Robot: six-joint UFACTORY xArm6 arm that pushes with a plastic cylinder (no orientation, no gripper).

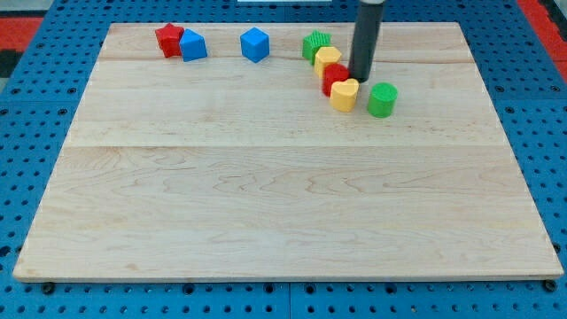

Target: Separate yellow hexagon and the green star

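Note:
The green star (315, 43) lies near the view's top, right of centre. The yellow hexagon (327, 60) touches its lower right side. A red block (336, 78) and a second yellow block (345, 94) continue the chain down to the right. My tip (361, 78) rests on the board just right of the red block, lower right of the yellow hexagon and just above the second yellow block. The rod rises from it to the view's top edge.
A green cylinder (382, 99) stands right of the second yellow block. A blue cube (254, 44) lies left of the green star. A red star (168, 40) and a blue block (192, 45) touch at the top left. The wooden board (283, 204) sits on blue pegboard.

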